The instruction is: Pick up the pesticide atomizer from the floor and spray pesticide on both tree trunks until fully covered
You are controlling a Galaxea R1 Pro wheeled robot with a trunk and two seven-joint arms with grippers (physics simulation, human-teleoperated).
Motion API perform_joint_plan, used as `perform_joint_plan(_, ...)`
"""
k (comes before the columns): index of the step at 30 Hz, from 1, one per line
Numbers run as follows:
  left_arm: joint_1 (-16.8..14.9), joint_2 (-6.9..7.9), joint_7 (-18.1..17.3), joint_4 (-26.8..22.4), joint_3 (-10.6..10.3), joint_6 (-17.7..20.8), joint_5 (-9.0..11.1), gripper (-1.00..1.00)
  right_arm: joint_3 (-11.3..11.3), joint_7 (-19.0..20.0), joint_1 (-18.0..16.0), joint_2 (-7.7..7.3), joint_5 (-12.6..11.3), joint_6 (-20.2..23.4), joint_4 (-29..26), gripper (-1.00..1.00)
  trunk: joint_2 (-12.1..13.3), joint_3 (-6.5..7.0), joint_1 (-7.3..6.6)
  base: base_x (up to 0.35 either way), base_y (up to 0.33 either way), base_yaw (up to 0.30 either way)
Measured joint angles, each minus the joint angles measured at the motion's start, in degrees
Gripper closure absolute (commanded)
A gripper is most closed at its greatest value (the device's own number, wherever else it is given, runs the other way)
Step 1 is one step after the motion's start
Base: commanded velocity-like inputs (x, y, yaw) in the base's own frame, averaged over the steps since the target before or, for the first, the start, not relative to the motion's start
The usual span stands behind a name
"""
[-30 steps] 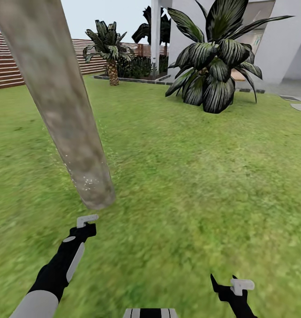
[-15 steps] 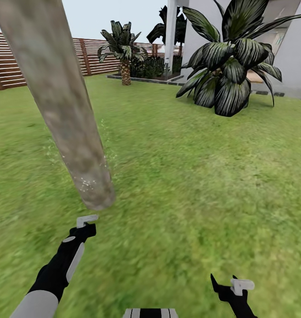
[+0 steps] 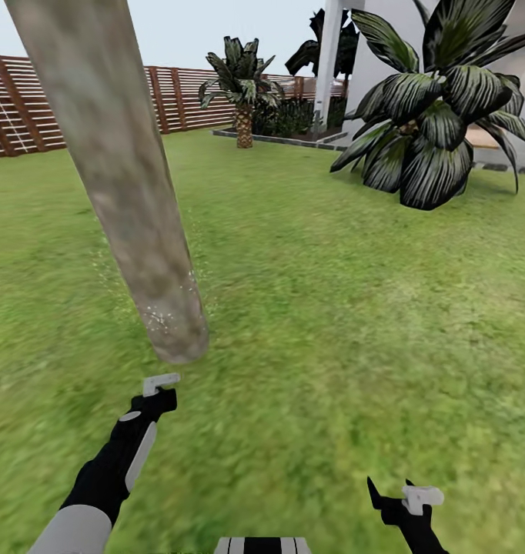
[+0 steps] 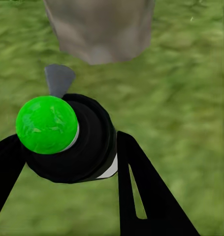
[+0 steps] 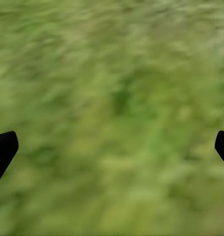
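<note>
A thick, pale, mottled tree trunk (image 3: 132, 200) leans up from the lawn at the left of the head view, with white specks near its base (image 3: 166, 315). Just short of that base, my left gripper (image 3: 158, 396) is shut on the pesticide atomizer (image 3: 161, 382). In the left wrist view the atomizer (image 4: 48, 124) shows a bright green cap, a black body and a grey nozzle pointing at the trunk's foot (image 4: 99, 29), with the black fingers (image 4: 141, 191) on either side. My right gripper (image 3: 397, 492) hangs open low at the right over bare grass (image 5: 112, 98).
Green lawn (image 3: 332, 308) spreads all around. A brown slat fence (image 3: 31, 108) runs along the back left. A small palm (image 3: 243, 85) stands at the back, a big dark-leaved plant (image 3: 432, 115) at the back right before a white house (image 3: 370, 61).
The whole head view has shifted to the right, so the camera has turned left. The left gripper with the atomizer sits slightly further right, still by the trunk's base. The right gripper is unchanged.
</note>
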Motion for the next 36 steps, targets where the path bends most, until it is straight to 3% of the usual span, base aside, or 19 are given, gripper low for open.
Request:
perform_joint_plan(2,-0.7,-0.50,0.3,-0.2,-2.6,0.4,0.0,1.00,0.0,0.0,0.0,0.00,0.0,-0.1,0.0,-1.00,0.0,0.00,0.00,0.000,-0.001,0.034)
perform_joint_plan(4,-4.2,-2.01,4.3,-0.9,-3.8,1.0,-0.3,1.00,0.0,0.0,0.0,0.06,0.0,-0.1,0.0,-1.00,0.0,0.01,-0.01,0.000,0.000,0.004)
perform_joint_plan(6,-5.4,-3.98,7.3,-1.3,-5.5,1.1,0.1,1.00,0.0,-0.1,0.0,0.08,0.0,-0.1,0.0,-1.00,0.0,0.00,0.00,0.000,0.000,0.000)
perform_joint_plan(10,-5.0,-4.00,7.5,-6.6,-7.4,3.3,-0.1,1.00,0.0,-0.1,0.0,0.09,0.0,-0.1,0.0,-1.00,0.0,0.00,0.00,0.000,0.000,0.000)
perform_joint_plan(13,-5.4,-1.98,6.7,-10.7,-7.2,7.5,-0.2,1.00,0.0,-0.1,0.0,0.09,0.0,-0.1,0.0,-1.00,0.0,0.00,0.00,0.000,0.000,0.000)
perform_joint_plan(15,-5.5,1.44,5.4,-12.6,-7.0,9.0,0.0,1.00,0.0,-0.1,0.0,0.09,0.0,-0.1,0.1,-1.00,0.0,0.00,0.00,0.000,0.000,0.000)
perform_joint_plan(16,-5.6,3.99,3.3,-13.2,-6.7,9.5,0.1,1.00,0.0,-0.1,0.0,0.09,0.0,-0.1,0.1,-1.00,0.0,0.00,0.00,0.000,0.000,0.000)
perform_joint_plan(17,-5.5,5.60,1.8,-13.5,-5.3,9.7,0.1,1.00,0.0,-0.1,0.0,0.09,0.0,-0.1,0.1,-1.00,0.0,0.00,0.00,0.000,0.000,0.000)
perform_joint_plan(20,-5.5,6.52,-2.9,-13.8,-3.5,9.9,0.5,1.00,0.0,-0.1,0.0,0.09,0.0,-0.1,0.1,-1.00,0.0,0.00,0.00,0.000,0.000,0.000)
perform_joint_plan(22,-5.8,5.38,-4.5,-16.7,-3.7,13.8,0.5,1.00,0.0,-0.1,0.0,0.11,0.0,-0.1,0.1,-1.00,0.0,0.00,0.00,0.000,0.000,0.000)
perform_joint_plan(24,-6.6,2.69,-4.7,-21.2,-4.9,17.2,0.8,1.00,0.1,-0.1,0.0,0.14,0.0,0.0,0.1,-1.00,0.0,0.01,-0.01,0.000,0.000,0.000)
perform_joint_plan(25,-6.8,2.37,-4.8,-22.8,-5.1,19.1,0.3,1.00,0.1,-0.1,0.0,0.16,0.0,0.0,0.1,-1.00,0.0,0.00,0.00,0.000,0.000,0.000)
perform_joint_plan(28,-6.9,3.73,-5.1,-24.0,-4.5,21.8,0.2,1.00,0.1,-0.1,0.0,0.18,0.0,0.0,0.1,-1.00,0.0,0.00,0.00,0.000,0.000,0.000)
perform_joint_plan(30,-6.9,6.04,-5.1,-24.1,-4.0,22.1,0.1,1.00,0.1,-0.1,0.0,0.17,0.0,0.0,0.1,-1.00,0.0,0.00,0.00,0.000,0.000,0.000)
perform_joint_plan(32,-6.9,9.48,-5.1,-24.1,-3.4,22.2,0.0,1.00,0.0,-0.1,0.0,0.18,0.0,0.0,0.1,-1.00,0.0,0.00,0.00,0.000,0.000,0.000)
perform_joint_plan(36,-7.0,10.99,-6.9,-24.2,-0.9,22.3,0.3,1.00,0.1,-0.1,0.0,0.15,0.0,0.0,0.1,-1.00,0.0,0.00,0.00,0.000,0.000,0.000)
